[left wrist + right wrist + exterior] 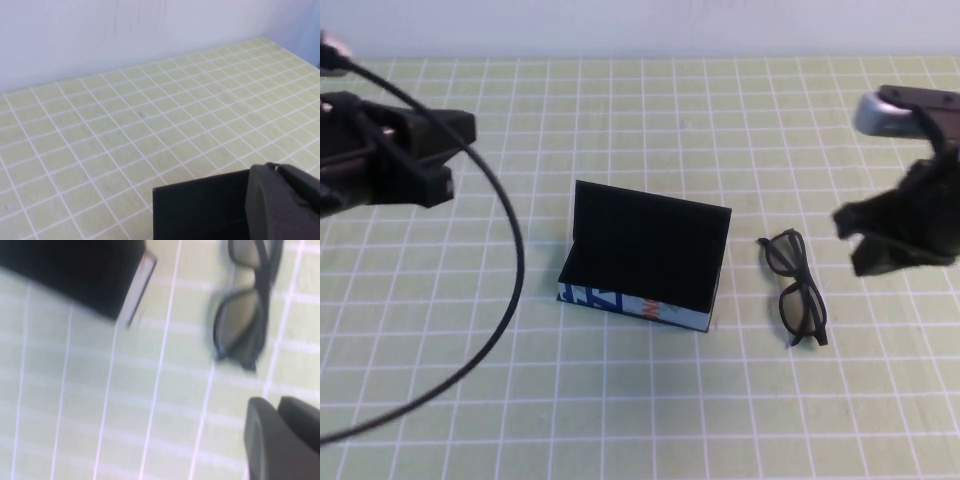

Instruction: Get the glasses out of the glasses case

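The glasses case (642, 262) stands open at the middle of the mat, its lid upright and its black inside bare. Its printed side faces me. The black glasses (795, 287) lie folded on the mat just right of the case, apart from it; they also show in the right wrist view (246, 305), beside the case's corner (100, 275). My right gripper (855, 243) hangs shut and empty above the mat, right of the glasses (277, 402). My left gripper (445, 157) is shut and empty, raised at the far left, well away from the case.
The green gridded mat (640, 400) covers the whole table up to a white wall (125, 35) at the back. A black cable (505, 300) loops down from the left arm over the mat's left front.
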Tool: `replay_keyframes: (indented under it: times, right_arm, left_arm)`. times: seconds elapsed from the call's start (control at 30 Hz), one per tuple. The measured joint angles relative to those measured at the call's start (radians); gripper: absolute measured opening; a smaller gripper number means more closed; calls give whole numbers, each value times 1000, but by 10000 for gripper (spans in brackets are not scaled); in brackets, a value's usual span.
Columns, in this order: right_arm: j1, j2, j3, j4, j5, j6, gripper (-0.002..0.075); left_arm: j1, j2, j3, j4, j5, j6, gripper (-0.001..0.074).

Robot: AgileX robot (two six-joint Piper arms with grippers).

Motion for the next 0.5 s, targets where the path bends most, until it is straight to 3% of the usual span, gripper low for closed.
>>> replay_keyframes:
  times: [0.5]
  right_arm:
    - [0, -984, 468, -67, 152, 12, -15]
  left_arm:
    - [0, -719, 365, -9, -107, -93, -4]
